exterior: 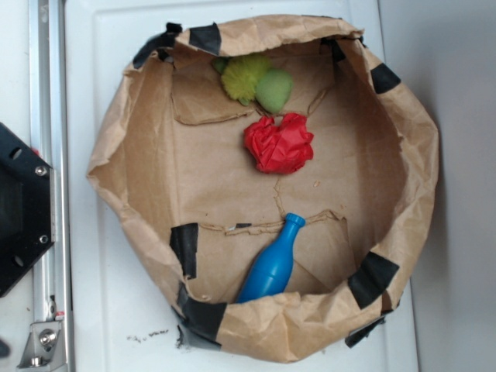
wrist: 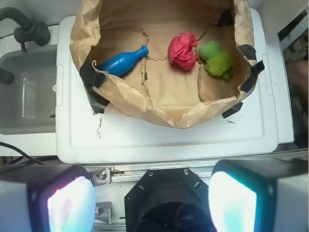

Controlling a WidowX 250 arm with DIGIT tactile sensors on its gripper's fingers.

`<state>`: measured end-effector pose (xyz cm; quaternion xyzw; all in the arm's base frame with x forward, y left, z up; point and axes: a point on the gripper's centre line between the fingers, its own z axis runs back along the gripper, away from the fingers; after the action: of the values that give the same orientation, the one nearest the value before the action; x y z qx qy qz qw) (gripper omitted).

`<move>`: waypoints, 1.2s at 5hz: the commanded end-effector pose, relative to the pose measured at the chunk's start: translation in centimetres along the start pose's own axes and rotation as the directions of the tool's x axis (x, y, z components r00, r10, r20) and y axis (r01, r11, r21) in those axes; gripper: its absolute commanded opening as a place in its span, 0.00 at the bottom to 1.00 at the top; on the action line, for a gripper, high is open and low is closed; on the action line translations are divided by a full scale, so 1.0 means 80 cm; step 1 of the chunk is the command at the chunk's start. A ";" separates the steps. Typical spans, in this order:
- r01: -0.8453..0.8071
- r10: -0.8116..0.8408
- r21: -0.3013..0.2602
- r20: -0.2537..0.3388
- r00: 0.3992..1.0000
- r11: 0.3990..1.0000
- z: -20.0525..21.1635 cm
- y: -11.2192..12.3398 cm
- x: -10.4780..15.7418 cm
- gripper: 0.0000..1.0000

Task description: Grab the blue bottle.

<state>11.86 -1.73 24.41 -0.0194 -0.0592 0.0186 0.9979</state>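
Bottle point(exterior: 271, 267), red ball point(exterior: 279, 143) inside paper bin point(exterior: 147, 155)

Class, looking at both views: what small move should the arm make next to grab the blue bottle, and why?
Probably advance the open tool toward the bag and left, over the bottle. The tool sits outside the bag, and the bottle lies on its side against the bag's wall.

Bright blue smooth plastic bottle point(exterior: 270, 267) point(wrist: 121, 62), crumpled red paper ball point(exterior: 279, 143) point(wrist: 182, 50), fuzzy lime-green soft toy point(exterior: 256, 80) point(wrist: 216, 60), plain brown paper bag wall point(exterior: 147, 139) point(wrist: 159, 104) patched with black tape strips point(exterior: 185, 248) point(wrist: 92, 77), white plastic counter point(exterior: 101, 310) point(wrist: 169, 140)
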 end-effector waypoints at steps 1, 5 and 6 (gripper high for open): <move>0.000 0.000 0.000 0.000 1.000 1.000 0.000 0.000 0.000 1.00; -0.580 0.580 0.032 0.027 0.814 0.814 -0.050 0.008 0.082 1.00; -0.584 0.584 0.058 0.014 0.812 0.810 -0.073 0.012 0.082 1.00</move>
<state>18.89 -1.42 18.66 -0.0051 -0.0329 0.3144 0.9487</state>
